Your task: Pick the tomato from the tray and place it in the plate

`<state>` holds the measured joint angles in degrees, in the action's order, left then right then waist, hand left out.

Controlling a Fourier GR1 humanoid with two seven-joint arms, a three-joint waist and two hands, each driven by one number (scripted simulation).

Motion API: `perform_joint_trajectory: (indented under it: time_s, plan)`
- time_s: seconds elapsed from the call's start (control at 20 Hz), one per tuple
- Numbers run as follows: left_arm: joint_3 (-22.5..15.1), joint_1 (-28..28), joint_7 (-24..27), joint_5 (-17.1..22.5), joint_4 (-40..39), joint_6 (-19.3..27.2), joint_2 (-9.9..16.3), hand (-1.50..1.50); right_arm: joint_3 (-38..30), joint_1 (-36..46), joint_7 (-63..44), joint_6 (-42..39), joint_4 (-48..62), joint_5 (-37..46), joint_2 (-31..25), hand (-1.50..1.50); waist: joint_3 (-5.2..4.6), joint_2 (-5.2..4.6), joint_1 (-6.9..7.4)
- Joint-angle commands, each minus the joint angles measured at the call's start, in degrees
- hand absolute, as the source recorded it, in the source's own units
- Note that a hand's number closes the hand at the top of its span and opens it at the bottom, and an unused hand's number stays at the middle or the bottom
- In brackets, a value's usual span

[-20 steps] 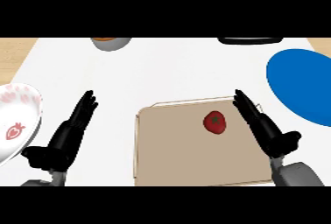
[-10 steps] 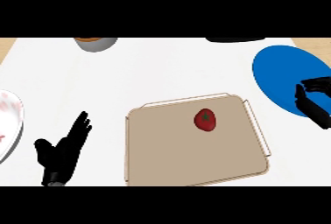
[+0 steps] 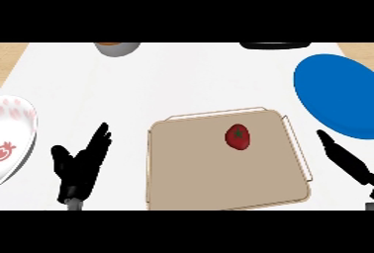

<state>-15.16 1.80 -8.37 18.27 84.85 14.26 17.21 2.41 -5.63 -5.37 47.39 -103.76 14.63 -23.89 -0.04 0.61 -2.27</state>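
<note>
A red tomato with a green stem lies on the tan tray, in its upper right part. The blue plate sits to the right of the tray at the view's right edge. My right hand comes in at the lower right, fingers straight, just right of the tray and below the plate, apart from the tomato. My left hand stands open left of the tray, fingers up, holding nothing.
A white plate with red markings lies at the left edge. A grey bowl sits at the top, and a dark object at the top right. The white counter stretches between them.
The view has shifted, so the tray and plate sit differently in frame. My right hand has come down from over the blue plate to the tray's right side. The tomato stays on the tray.
</note>
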Motion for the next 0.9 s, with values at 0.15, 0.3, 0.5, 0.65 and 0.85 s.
perform_joint_trajectory:
  time_s: [0.15,0.3,0.5,0.65,0.85]
  plan:
    - [-0.13,0.4,-2.53,0.3,0.25,-1.26,0.86,0.0,6.14,-7.7,-21.07,-9.72,-7.5,13.23,-7.0,-1.5,-0.39,-0.59,1.79]
    - [0.37,1.22,-0.7,0.91,0.13,-2.78,1.06,0.0,8.18,-9.65,-29.93,-17.92,-12.2,14.95,-11.09,-1.5,-0.42,-0.58,2.04]
    - [0.39,-2.03,-2.69,-0.02,-0.93,-2.05,0.63,0.0,11.56,-3.5,-46.71,-27.3,-19.63,21.08,-12.67,-1.5,-0.32,-0.7,2.53]
    - [-1.55,0.52,-0.53,-1.39,-1.21,-1.27,-1.64,0.0,15.97,2.32,-55.58,-33.32,-17.87,25.22,-10.76,-1.5,-0.22,-0.76,3.59]
    - [-0.48,-3.94,-0.04,-1.98,-6.05,-1.29,-3.71,0.0,21.36,13.06,-61.74,-37.1,-10.31,29.69,-2.38,-1.5,-0.07,-0.91,3.33]
